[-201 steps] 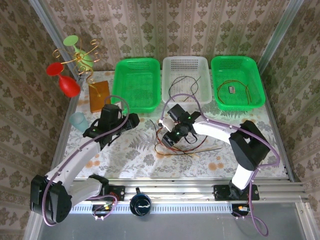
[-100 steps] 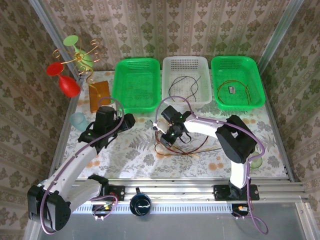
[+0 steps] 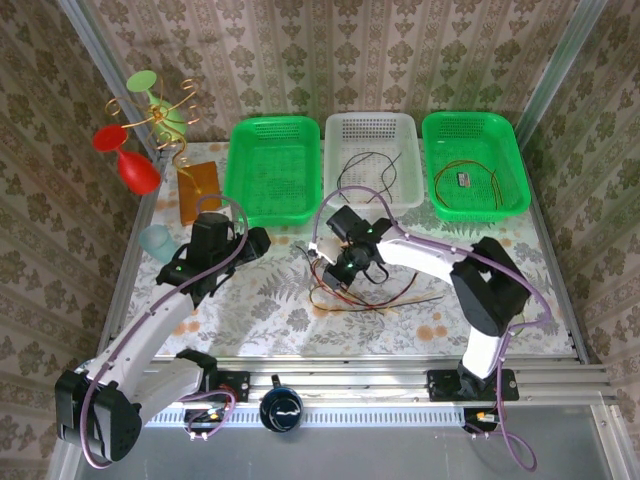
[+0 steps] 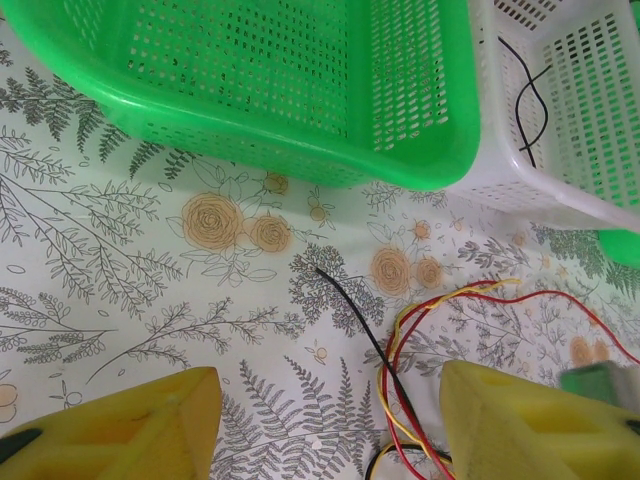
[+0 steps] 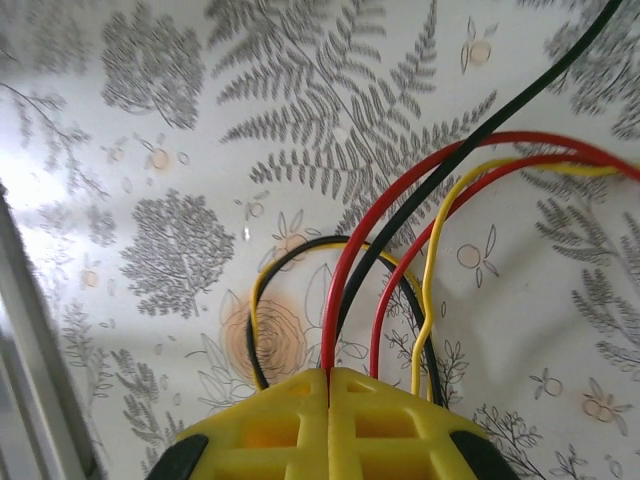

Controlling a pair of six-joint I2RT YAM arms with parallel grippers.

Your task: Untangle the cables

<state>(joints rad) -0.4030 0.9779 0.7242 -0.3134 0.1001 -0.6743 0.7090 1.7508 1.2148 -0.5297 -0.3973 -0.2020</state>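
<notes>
The cables (image 3: 365,290) lie in a loose tangle of black, red and yellow loops near the middle of the desk (image 3: 250,310), a little toward its near edge. From overhead, the right gripper (image 3: 333,272) sits at the left end of the tangle, but its jaws are too small there to read. The right wrist view settles it. The right gripper (image 5: 329,378) has its jaws closed, the yellow pads (image 5: 270,420) pressed together, and a red cable (image 5: 345,270) runs straight into the seam between them. A black loop and yellow strands pass just beside the pads.

The left gripper (image 3: 258,242) hovers left of the tangle, near the front wall of the left green basket (image 3: 275,205). In its own wrist view, the left gripper (image 4: 330,420) has its jaws wide apart and holds nothing. A loose black cable end (image 4: 345,300) lies on the desk ahead of it.

Along the far edge, the white basket (image 3: 372,125) holds a black cable (image 3: 365,170). The right green basket (image 3: 475,125) holds a red and olive loop (image 3: 462,185).
</notes>
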